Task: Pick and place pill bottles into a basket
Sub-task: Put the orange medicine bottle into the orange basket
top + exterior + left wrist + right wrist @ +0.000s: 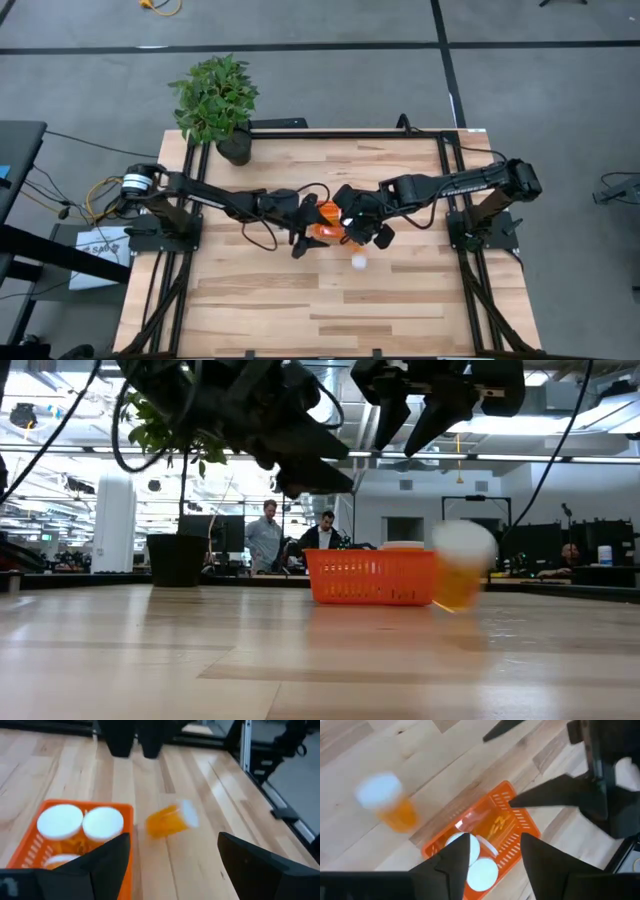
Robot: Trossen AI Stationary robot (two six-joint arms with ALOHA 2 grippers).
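- Loose pill bottle (171,820): outside the basket, on the bare wood just beside it, on the side nearer the table's front edge. Its outline is smeared in every view, so I judge it to be moving; whether it has come to rest cannot be told.
- Long axis: in the left wrist view it appears tipped over, cap pointing away from the basket. In the low view it looks closer to upright. The final lie cannot be settled.
- Basket (325,224): mid-table, between the two grippers. At least two white-capped bottles (102,824) sit inside, with part of a third cap showing beneath them.
- Left gripper (172,865): held over the basket's rim, fingers spread wide with nothing between them. The loose bottle lies ahead of it, just past the basket's corner.
- Right gripper (492,852): directly above the basket, fingers parted a little and holding nothing. The loose bottle lies off to one side of it, clear of the basket wall.
- Nearer arm: both are close. In the high view the bottle's cap (358,262) sits slightly toward the right arm's side, so I judge the right gripper marginally better placed.
- Judgement: one bottle remains out of place. The next pick depends on waiting for it to settle, then approaching across its body.
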